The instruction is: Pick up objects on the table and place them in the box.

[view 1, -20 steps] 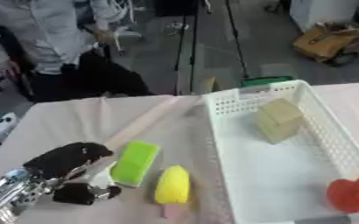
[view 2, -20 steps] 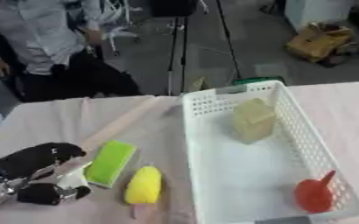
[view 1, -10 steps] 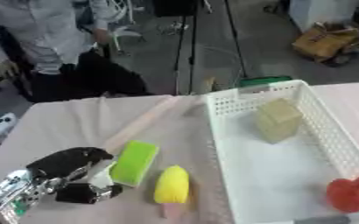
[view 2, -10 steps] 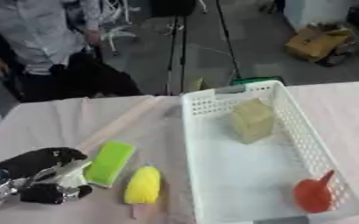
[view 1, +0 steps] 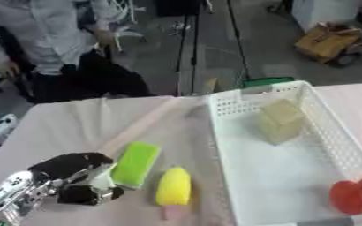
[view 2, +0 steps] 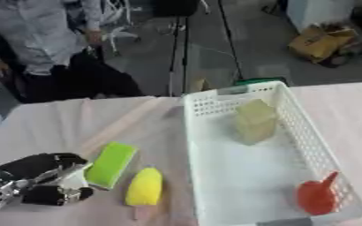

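pink tablecloth (view 1: 76, 128); left hand (view 1: 72, 178) open, holding nothing, just left of green sponge (view 1: 135, 162); white basket (view 1: 238, 176) to the sponge's right.

A grey floor (view 1: 238, 48) is stretching away beyond the far edge of the table (view 1: 60, 128), which is wearing a pale pinkish cloth. A dark tripod (view 2: 180, 42) is standing on that floor, its thin legs spreading toward the table's far edge. A brown cardboard box (view 1: 329, 40) is sitting near the upper right corner, beside a white cabinet (view 2: 311, 13) — only its lower part is showing. A small green thing (view 1: 267, 81) is lying on the floor just behind the table's far edge. The light is falling evenly, casting no hard shadows.
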You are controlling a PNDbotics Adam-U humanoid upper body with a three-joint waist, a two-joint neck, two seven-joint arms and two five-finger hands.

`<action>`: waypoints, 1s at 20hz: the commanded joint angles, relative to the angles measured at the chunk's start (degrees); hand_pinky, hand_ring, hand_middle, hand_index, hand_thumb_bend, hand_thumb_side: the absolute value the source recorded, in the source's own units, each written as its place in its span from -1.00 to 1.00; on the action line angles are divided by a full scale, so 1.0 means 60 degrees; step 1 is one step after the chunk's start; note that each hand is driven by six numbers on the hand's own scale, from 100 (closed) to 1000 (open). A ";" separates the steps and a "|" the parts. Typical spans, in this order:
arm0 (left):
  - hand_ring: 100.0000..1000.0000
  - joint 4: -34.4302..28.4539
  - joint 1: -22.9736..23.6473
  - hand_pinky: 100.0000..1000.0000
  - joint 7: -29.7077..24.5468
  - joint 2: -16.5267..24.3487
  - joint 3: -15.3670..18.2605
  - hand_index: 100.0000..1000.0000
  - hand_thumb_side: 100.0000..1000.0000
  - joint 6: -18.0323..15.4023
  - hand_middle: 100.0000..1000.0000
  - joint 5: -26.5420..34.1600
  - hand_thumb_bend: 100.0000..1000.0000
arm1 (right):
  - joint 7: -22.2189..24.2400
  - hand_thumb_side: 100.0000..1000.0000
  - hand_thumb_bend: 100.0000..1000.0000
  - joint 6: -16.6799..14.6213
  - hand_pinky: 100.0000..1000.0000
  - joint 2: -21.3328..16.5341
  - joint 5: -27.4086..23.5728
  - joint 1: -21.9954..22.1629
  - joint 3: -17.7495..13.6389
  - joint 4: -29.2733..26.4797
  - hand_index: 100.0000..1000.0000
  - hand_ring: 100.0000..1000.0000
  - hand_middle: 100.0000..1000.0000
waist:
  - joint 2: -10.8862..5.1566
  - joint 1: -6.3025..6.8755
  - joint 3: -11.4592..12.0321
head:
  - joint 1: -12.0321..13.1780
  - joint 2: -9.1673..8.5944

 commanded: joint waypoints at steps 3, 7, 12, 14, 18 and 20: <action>0.83 -0.0019 -0.0145 0.38 -0.0063 0.0141 0.0089 1.00 0.98 -0.0034 0.81 0.0018 0.09 | -0.0155 1.00 -1.00 -0.0136 0.64 -0.0084 0.0017 -0.0029 -0.0004 -0.0165 0.21 0.60 0.10 | -0.0154 -0.0056 -0.0019 | 0.0033 -0.0131; 0.82 0.0034 -0.0168 0.32 -0.0093 0.0109 0.0091 1.00 0.98 -0.0081 0.80 -0.0031 0.10 | -0.0141 1.00 -1.00 -0.0154 0.64 -0.0079 0.0005 -0.0030 0.0001 -0.0165 0.21 0.60 0.10 | -0.0154 -0.0059 -0.0025 | 0.0039 -0.0143; 0.77 0.0122 -0.0205 0.28 -0.0142 0.0056 0.0104 1.00 0.96 -0.0109 0.78 -0.0112 0.10 | -0.0126 1.00 -1.00 -0.0164 0.64 -0.0075 -0.0003 -0.0035 0.0000 -0.0165 0.21 0.60 0.10 | -0.0149 -0.0055 -0.0044 | 0.0047 -0.0165; 0.74 0.0150 -0.0222 0.23 -0.0148 0.0030 0.0107 1.00 0.95 -0.0115 0.77 -0.0135 0.09 | -0.0118 1.00 -1.00 -0.0168 0.64 -0.0072 -0.0003 -0.0033 0.0000 -0.0165 0.21 0.60 0.10 | -0.0146 -0.0056 -0.0053 | 0.0052 -0.0169; 0.65 0.0205 -0.0224 0.09 -0.0118 -0.0007 0.0105 1.00 0.87 -0.0109 0.74 -0.0184 0.05 | -0.0118 1.00 -1.00 -0.0177 0.64 -0.0068 -0.0001 -0.0029 -0.0008 -0.0165 0.21 0.60 0.10 | -0.0140 -0.0056 -0.0068 | 0.0054 -0.0167; 0.62 0.0232 -0.0227 0.01 -0.0111 -0.0016 0.0102 1.00 0.83 -0.0102 0.72 -0.0185 0.03 | -0.0119 1.00 -1.00 -0.0182 0.64 -0.0070 -0.0007 -0.0033 -0.0009 -0.0165 0.21 0.59 0.10 | -0.0140 -0.0058 -0.0063 | 0.0060 -0.0171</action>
